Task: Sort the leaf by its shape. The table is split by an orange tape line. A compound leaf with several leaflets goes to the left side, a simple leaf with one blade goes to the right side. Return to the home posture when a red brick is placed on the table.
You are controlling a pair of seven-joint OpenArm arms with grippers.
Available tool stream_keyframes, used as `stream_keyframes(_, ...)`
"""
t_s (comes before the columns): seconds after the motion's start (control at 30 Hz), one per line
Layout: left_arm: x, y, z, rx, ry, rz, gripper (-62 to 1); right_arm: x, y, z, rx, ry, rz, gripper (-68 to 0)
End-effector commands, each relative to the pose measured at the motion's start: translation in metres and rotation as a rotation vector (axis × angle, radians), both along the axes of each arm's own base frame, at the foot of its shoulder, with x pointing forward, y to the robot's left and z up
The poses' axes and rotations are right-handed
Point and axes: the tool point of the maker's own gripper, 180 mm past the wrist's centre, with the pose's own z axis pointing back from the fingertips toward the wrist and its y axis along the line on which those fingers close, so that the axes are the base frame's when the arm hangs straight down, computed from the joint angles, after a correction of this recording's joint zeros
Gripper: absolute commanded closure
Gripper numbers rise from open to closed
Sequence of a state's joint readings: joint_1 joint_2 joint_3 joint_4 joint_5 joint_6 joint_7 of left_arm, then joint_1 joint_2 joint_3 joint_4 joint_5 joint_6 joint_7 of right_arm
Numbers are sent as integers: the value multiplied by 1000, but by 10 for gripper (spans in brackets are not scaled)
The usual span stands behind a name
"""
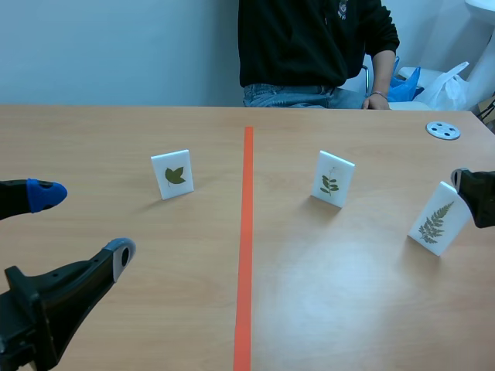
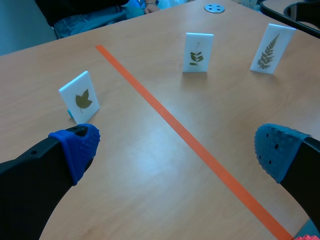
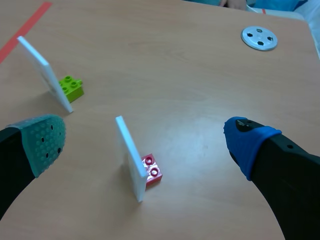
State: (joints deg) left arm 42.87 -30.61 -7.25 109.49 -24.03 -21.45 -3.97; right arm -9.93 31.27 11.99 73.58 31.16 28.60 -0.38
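The left pincer [image 1: 85, 224] hangs open at near left, short of the lobed-leaf card [image 1: 172, 175]. Right of the tape [image 1: 246, 232] stand the sprig card [image 1: 332, 179] and, rightmost and nearer, the fern card [image 1: 441, 219], with the right pincer [image 3: 145, 139] spread open around it, apparently not touching. This looks like the grasp step: close squarely on the card's faces, then carry the fern left across the tape.

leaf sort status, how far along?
Done: nothing; the sprig card and fern card, both multi-leaflet, stand right of the tape line. In hand: right gripper open beside the fern card, not gripping; left gripper open, empty. Left: carry both across; the lobed-leaf card on the left may belong right.
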Motion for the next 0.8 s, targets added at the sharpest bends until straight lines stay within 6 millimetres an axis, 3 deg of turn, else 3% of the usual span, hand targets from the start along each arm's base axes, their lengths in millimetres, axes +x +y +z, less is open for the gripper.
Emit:
stream_keyframes(0.0, 0, -4, 6, -20, -14, -5, -623, -3, 1, 16, -20, -31, 22, -679)
stream_keyframes(0.13, 0, -4, 6, -20, -14, -5, -623, -24, 22, 28, -48, -23, 83, -679)
stream_keyframes(0.5, -1, -3, 3, -9, 1, -5, -623, -86, 113, 43, 13, 13, 238, -679)
stream_keyframes(0.77, -1, -3, 2, -7, 4, -5, -623, -119, 146, 53, 67, 55, 259, -679)
